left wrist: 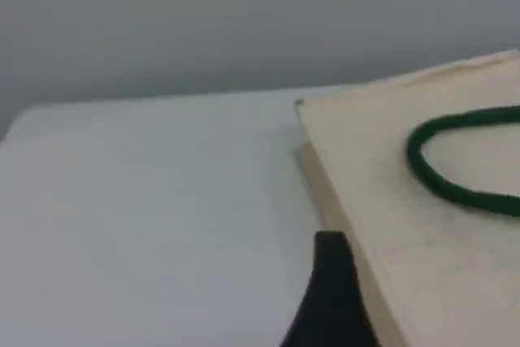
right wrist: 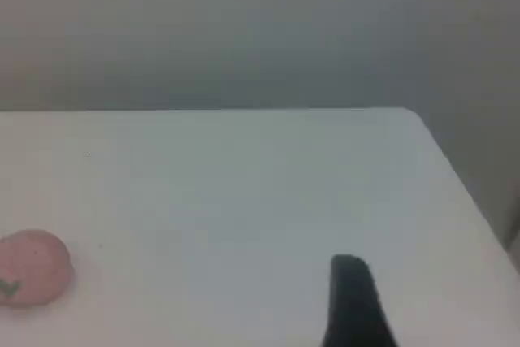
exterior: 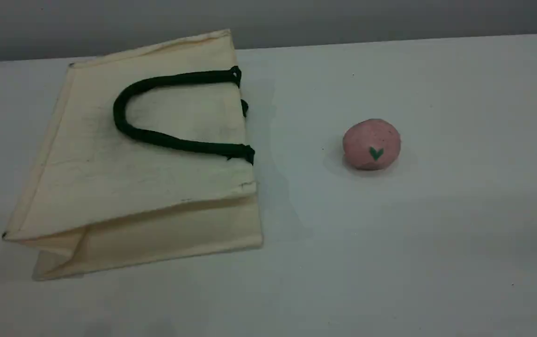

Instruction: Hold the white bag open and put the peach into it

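The white bag (exterior: 147, 164) lies flat on its side at the table's left, with its mouth edge facing right. One dark green rope handle (exterior: 156, 138) is folded back over its upper face. The peach (exterior: 371, 143) rests alone on the table to the bag's right, its green leaf mark facing the camera. Neither arm shows in the scene view. In the left wrist view one dark fingertip (left wrist: 333, 298) hangs above the table beside the bag (left wrist: 439, 225) corner, with nothing in it. In the right wrist view one fingertip (right wrist: 353, 306) hovers right of the peach (right wrist: 32, 268), apart from it.
The pale table (exterior: 437, 234) ends at a grey wall behind. Its right far corner (right wrist: 414, 111) shows in the right wrist view. Bare table lies between the bag and the peach.
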You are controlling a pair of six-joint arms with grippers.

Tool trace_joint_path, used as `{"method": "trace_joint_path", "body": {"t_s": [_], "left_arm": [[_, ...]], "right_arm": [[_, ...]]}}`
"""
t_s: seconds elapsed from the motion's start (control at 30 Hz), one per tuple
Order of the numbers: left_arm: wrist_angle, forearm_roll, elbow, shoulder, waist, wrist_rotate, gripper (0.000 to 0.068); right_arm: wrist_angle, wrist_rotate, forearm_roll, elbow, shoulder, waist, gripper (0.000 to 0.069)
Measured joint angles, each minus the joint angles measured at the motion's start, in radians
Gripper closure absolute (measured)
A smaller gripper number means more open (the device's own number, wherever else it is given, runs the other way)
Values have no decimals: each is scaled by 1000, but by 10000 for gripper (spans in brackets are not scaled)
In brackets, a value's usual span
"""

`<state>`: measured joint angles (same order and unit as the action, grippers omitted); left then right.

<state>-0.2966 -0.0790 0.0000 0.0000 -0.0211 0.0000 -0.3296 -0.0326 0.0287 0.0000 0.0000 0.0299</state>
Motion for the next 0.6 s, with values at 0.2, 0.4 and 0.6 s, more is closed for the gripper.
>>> {"method": "trace_joint_path", "body": {"t_s": [0.2, 0.4, 0.6], "left_arm": [[47, 0, 0, 0, 0, 0, 174], [103, 3, 0, 0, 0, -15, 174], [105, 13, 0, 0, 0, -18, 174]], "right_arm": [[9, 14, 13, 0, 0, 0, 307], [98, 44, 85, 0, 0, 0, 307], [241, 42, 46, 0, 0, 0, 307]]}}
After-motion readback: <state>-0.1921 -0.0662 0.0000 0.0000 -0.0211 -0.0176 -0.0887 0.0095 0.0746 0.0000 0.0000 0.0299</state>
